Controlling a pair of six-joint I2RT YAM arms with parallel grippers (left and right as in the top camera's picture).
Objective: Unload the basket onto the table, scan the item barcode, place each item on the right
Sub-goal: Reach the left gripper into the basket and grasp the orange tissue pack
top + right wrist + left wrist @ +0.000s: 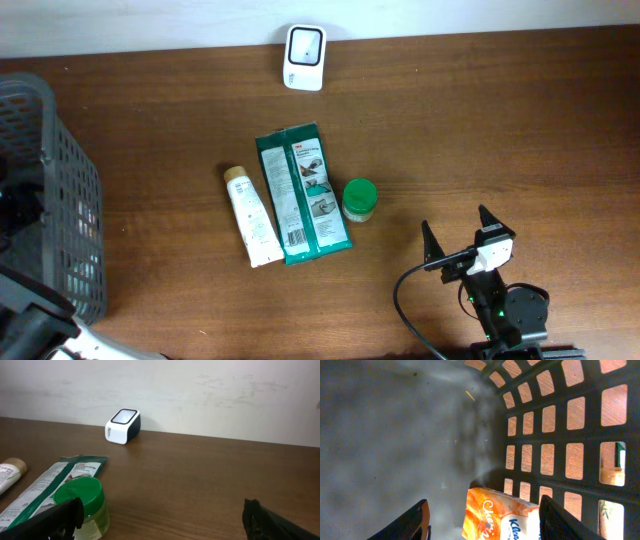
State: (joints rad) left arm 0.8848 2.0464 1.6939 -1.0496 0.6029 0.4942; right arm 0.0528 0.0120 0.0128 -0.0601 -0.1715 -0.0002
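left gripper [484, 502]: inside the basket [560, 435], fingers spread to either side of the tissue pack [495, 515], not pinching it
tissue pack: on the basket floor by the mesh wall, closer to one finger; lower end out of frame, so long axis unclear
nearer arm: left, by far
right gripper [453, 218]: over bare table, well apart from the basket, fingers spread wide, holding nothing
next move, judged: close on the pack and lift it out
scanner [303, 58]: far table edge, well apart from the basket

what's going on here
The left end effector is down inside the grey basket, open around an orange tissue pack without gripping it. The right end effector hangs open over the table, holding nothing. A tube, a green packet and a green-lidded jar sit near the white scanner.
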